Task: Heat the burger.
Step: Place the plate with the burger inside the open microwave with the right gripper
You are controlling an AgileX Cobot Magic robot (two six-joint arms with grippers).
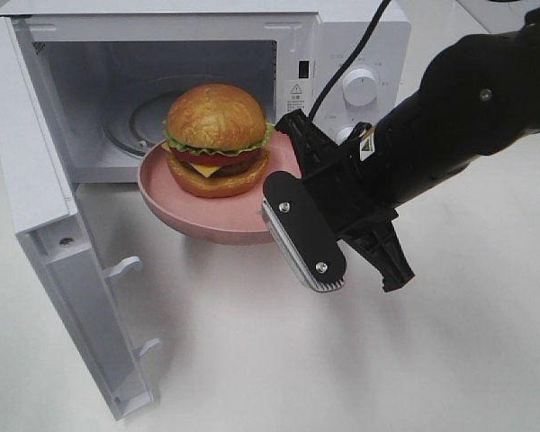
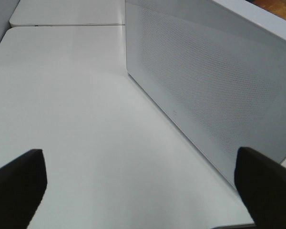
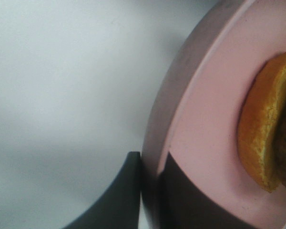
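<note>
The burger (image 1: 216, 139), with a golden bun, lettuce, tomato and cheese, sits on a round pink plate (image 1: 207, 225). The plate hangs in the air right in front of the open microwave (image 1: 342, 54). My right gripper (image 1: 286, 180) is shut on the plate's right rim, one finger above it and one below. The right wrist view shows this grip (image 3: 150, 176) on the plate rim (image 3: 181, 95), with the burger's bun edge (image 3: 262, 133) beside it. My left gripper (image 2: 143, 191) stands open and empty over the white table. The left arm is out of the high view.
The microwave door (image 1: 45, 207) is swung fully open to the left. Inside the cavity lies a glass turntable (image 1: 139, 117). A black cable (image 1: 360, 45) runs over the microwave's top. Close to my left gripper stands a white dotted panel (image 2: 205, 86) of the microwave.
</note>
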